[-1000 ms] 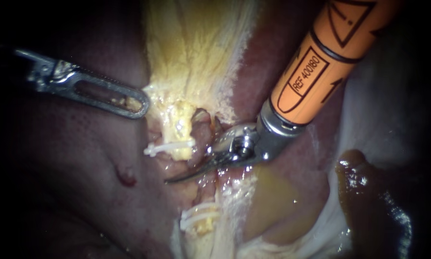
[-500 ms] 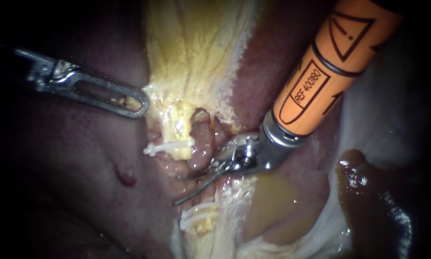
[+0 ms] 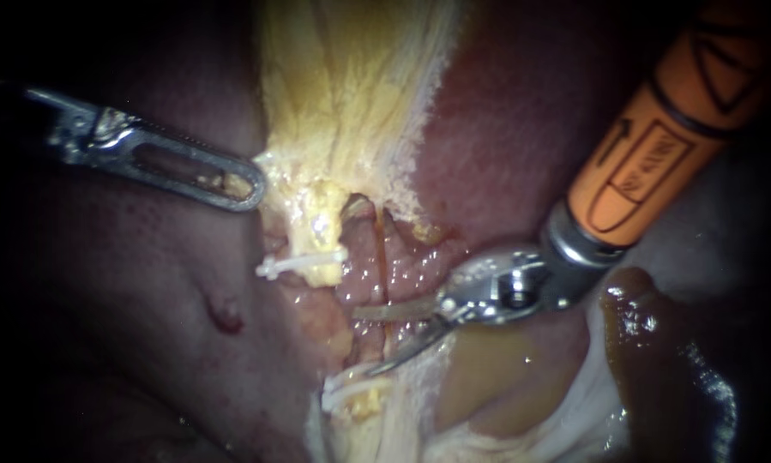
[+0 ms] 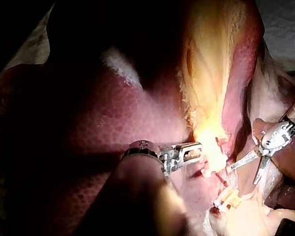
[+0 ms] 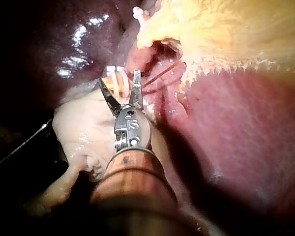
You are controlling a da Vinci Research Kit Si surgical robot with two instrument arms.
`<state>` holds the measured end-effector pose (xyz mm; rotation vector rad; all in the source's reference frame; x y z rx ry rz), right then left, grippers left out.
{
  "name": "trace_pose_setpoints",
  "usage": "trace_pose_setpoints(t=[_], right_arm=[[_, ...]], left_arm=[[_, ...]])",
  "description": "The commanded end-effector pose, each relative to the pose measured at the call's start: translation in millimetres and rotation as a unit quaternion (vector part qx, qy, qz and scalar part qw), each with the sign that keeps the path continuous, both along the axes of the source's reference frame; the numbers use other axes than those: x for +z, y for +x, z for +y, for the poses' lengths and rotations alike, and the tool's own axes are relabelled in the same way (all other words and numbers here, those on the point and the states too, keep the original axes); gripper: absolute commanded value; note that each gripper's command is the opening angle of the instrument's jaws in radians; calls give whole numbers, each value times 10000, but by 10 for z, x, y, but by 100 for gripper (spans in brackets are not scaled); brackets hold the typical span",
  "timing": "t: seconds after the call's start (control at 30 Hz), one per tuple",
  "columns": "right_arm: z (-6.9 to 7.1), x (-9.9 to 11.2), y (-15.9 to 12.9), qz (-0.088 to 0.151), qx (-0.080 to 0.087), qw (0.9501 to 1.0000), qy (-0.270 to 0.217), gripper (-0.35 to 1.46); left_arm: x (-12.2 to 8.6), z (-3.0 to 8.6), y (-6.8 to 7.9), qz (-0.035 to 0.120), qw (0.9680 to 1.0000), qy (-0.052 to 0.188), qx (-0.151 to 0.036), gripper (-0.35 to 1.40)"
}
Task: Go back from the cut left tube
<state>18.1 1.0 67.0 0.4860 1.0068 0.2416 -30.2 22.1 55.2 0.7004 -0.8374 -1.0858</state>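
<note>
Right of the cut left tube (image 3: 321, 230), the right instrument (image 3: 361, 343) is pulled farther off than before, blades spread and empty; going back is well begun.

The left instrument (image 3: 252, 190) lies left of the cut tube (image 3: 322, 230); the right instrument (image 3: 364, 343) right of it.

In my left wrist view, a pale cloth (image 4: 285, 22) shows past the edges of the liver (image 4: 103, 128), which lies on it, the rest in shadow.
</note>
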Motion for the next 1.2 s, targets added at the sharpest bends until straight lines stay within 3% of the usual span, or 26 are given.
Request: trace_pose_setpoints(t=[0.03,0.23,0.43,0.5,0.53,0.73,1.2], right_arm=[[4,-4,-8,-20,19,9999,-151,143],[35,-30,-51,-562,22,9956,-753,143],[51,-41,-79,-724,74,9934,-892,145],[53,-41,-81,-716,45,9938,-850,145],[53,-41,-82,-641,-46,9948,-788,145],[51,-39,-82,-616,-72,9952,-762,145],[49,-37,-82,-580,-112,9955,-739,145]], left_arm=[[0,0,0,-2,10000,-1,3,-35],[1,0,0,-2,10000,-2,4,-35],[2,0,0,-2,10000,-3,5,-35],[3,0,0,-1,10000,-5,5,-35],[4,-1,-1,2,10000,-10,1,-35],[16,-5,-12,27,10000,-44,-24,-35],[63,-6,-63,29,10000,-31,63,-35]])
